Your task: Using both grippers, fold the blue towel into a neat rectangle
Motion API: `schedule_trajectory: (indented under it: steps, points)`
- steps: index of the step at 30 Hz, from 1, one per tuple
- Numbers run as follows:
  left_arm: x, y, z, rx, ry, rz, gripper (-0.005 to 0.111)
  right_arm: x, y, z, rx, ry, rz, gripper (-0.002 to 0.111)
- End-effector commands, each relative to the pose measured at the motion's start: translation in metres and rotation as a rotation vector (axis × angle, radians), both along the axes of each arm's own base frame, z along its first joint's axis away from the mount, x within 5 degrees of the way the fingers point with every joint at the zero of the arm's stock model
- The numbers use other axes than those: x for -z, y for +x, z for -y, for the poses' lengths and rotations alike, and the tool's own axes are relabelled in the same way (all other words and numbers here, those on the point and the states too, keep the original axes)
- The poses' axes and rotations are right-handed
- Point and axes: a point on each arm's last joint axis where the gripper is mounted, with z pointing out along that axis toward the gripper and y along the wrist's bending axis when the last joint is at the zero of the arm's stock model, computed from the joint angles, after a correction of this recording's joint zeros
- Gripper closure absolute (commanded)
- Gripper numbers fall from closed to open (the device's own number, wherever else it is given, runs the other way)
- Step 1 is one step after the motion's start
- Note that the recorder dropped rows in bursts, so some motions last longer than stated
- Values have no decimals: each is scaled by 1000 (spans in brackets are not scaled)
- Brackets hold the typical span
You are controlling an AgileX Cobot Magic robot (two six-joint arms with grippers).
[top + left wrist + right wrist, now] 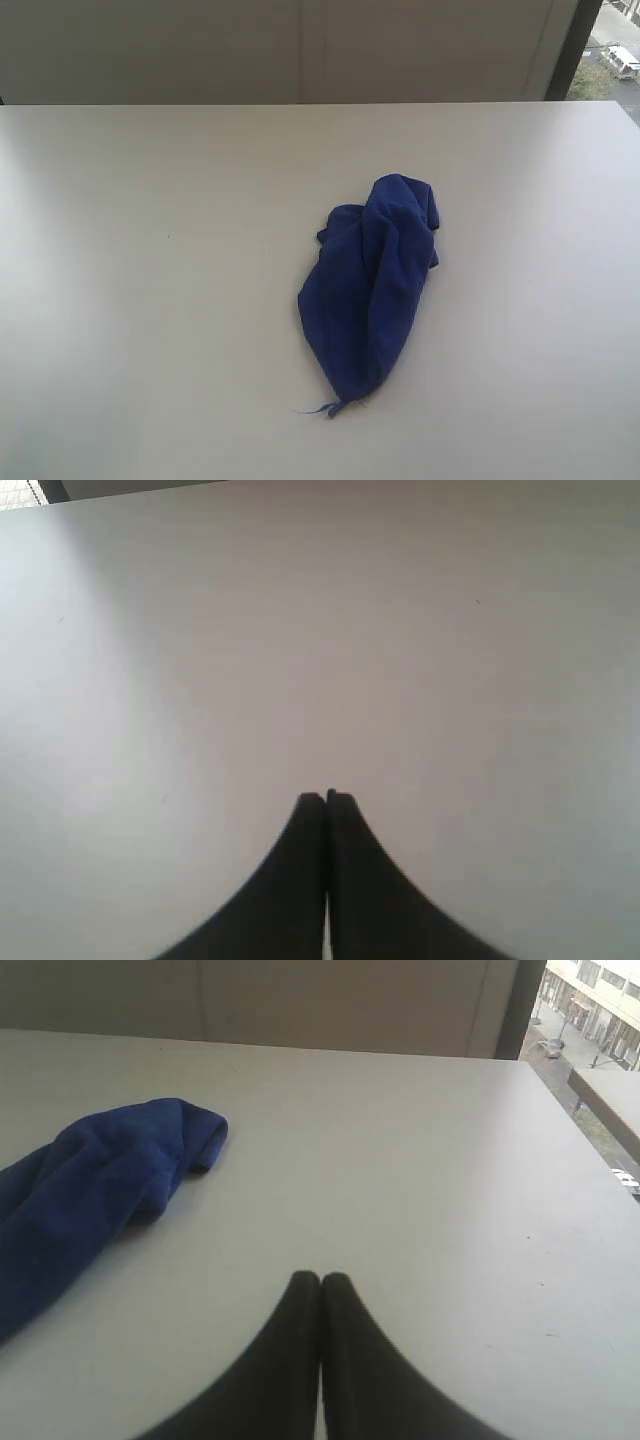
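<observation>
The blue towel [372, 285] lies crumpled in a long heap on the white table [150, 300], a little right of the middle, with a thin thread tail at its near corner. Neither arm shows in the exterior view. In the left wrist view my left gripper [326, 798] is shut and empty above bare table, with no towel in sight. My right gripper [321, 1280] is also shut and empty; the blue towel [90, 1190] lies off to one side of it, apart from the jaws.
A plain wall [300, 50] runs behind the table's far edge. A window [612, 60] at the back right shows a street outside. The table's right edge [570, 1110] appears in the right wrist view.
</observation>
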Motion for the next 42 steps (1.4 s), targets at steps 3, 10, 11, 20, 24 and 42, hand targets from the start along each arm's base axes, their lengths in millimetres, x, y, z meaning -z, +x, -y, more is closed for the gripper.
schedule_trajectory:
  steps: [3, 10, 11, 20, 24, 42]
  points:
    - [1, 0, 0, 1, 0, 0, 107, 1, 0, 1, 7, -5, 6, 108]
    - [1, 0, 0, 1, 0, 0, 107, 1, 0, 1, 7, -5, 6, 108]
    - [1, 0, 0, 1, 0, 0, 107, 1, 0, 1, 7, -5, 6, 108]
    - [1, 0, 0, 1, 0, 0, 107, 1, 0, 1, 7, -5, 6, 108]
    - [1, 0, 0, 1, 0, 0, 107, 1, 0, 1, 7, -5, 6, 108]
    - [-16, 4, -1, -4, 34, 197, 107, 1, 0, 1, 7, -5, 6, 108]
